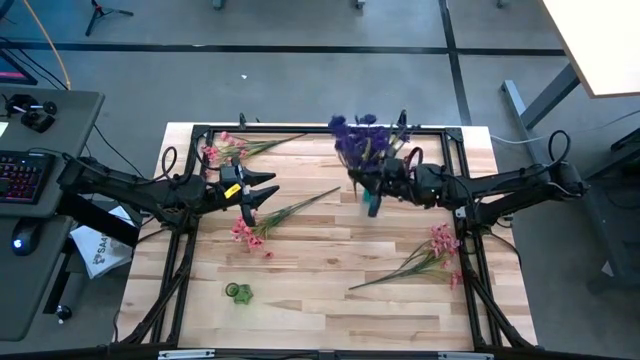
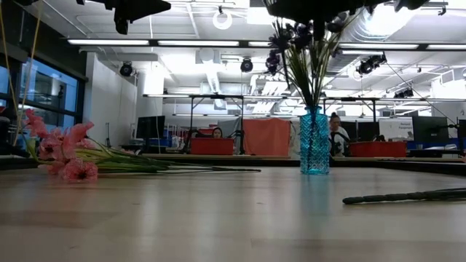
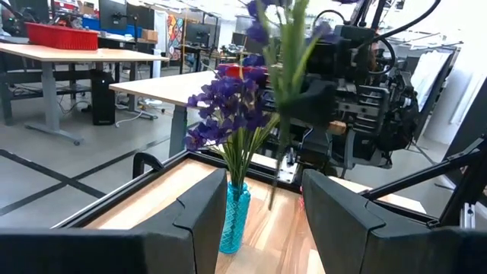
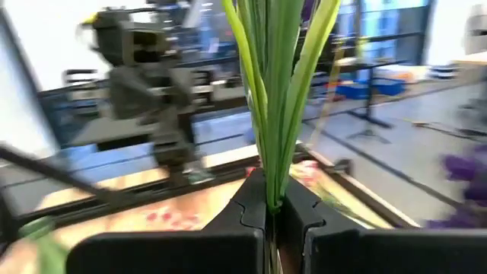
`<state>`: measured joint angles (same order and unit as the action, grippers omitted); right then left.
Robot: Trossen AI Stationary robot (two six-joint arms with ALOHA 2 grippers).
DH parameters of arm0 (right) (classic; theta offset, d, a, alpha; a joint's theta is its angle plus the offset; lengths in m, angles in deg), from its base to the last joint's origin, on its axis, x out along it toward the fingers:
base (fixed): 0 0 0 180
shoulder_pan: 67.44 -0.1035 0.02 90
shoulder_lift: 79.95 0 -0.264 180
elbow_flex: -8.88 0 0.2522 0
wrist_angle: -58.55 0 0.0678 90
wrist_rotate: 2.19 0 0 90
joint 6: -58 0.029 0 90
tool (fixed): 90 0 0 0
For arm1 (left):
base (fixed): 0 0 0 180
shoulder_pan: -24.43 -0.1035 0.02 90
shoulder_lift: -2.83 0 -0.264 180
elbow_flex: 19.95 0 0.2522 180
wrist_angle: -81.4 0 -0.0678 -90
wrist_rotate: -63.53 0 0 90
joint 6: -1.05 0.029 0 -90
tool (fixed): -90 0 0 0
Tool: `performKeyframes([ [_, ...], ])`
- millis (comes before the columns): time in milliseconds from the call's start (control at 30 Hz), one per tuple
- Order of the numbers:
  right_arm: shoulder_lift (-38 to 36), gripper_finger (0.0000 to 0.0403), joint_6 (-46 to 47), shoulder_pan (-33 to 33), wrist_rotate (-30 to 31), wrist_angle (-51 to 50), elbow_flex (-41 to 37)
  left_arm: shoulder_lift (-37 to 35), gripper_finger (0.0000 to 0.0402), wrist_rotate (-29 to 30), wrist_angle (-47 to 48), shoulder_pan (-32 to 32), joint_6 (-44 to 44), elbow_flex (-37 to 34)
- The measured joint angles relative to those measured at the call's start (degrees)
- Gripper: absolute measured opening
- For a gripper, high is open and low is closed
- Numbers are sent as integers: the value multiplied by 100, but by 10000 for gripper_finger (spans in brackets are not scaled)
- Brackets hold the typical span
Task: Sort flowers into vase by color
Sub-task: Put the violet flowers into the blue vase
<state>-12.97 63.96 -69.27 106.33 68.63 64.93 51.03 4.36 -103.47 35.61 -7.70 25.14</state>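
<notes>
A blue glass vase (image 1: 372, 206) (image 3: 234, 217) stands upright at the table's far middle, with purple flowers (image 3: 226, 106) (image 2: 302, 36) in it. My right gripper (image 1: 374, 182) (image 4: 272, 205) hovers just above the vase, shut on another purple sprig (image 3: 280, 91). My left gripper (image 1: 262, 192) (image 3: 259, 199) is open and raised over the table's left middle, facing the vase. Pink flowers lie flat at the far left (image 1: 226, 148), under my left gripper (image 1: 252, 230) and at the right (image 1: 436, 250). My right gripper pinches the purple sprig's green stem and leaves (image 4: 271, 179) between its two shut fingers, which lie across the stem. The sprig stands roughly upright and is lifted clear. Its blossoms are above the fingers, and its thin lower stem end (image 3: 271, 199) hangs free beside the vase.
A small green vase (image 1: 238, 291) stands upright near the table's near left. A black frame (image 1: 300, 129) runs round the table's edges. Bare wood lies at the near middle. Desks and people (image 2: 336, 131) show in the room beyond.
</notes>
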Motion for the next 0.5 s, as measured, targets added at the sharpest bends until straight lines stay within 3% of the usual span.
performKeyframes([
  [167, -219, 0, -375, -138, -570, -223, 0, 0, 161, 0, 10, 1, 0, 0],
  [500, -1282, 0, -105, -532, -830, -1606, 2, 0, 161, 2, 87, 0, 0, 0],
])
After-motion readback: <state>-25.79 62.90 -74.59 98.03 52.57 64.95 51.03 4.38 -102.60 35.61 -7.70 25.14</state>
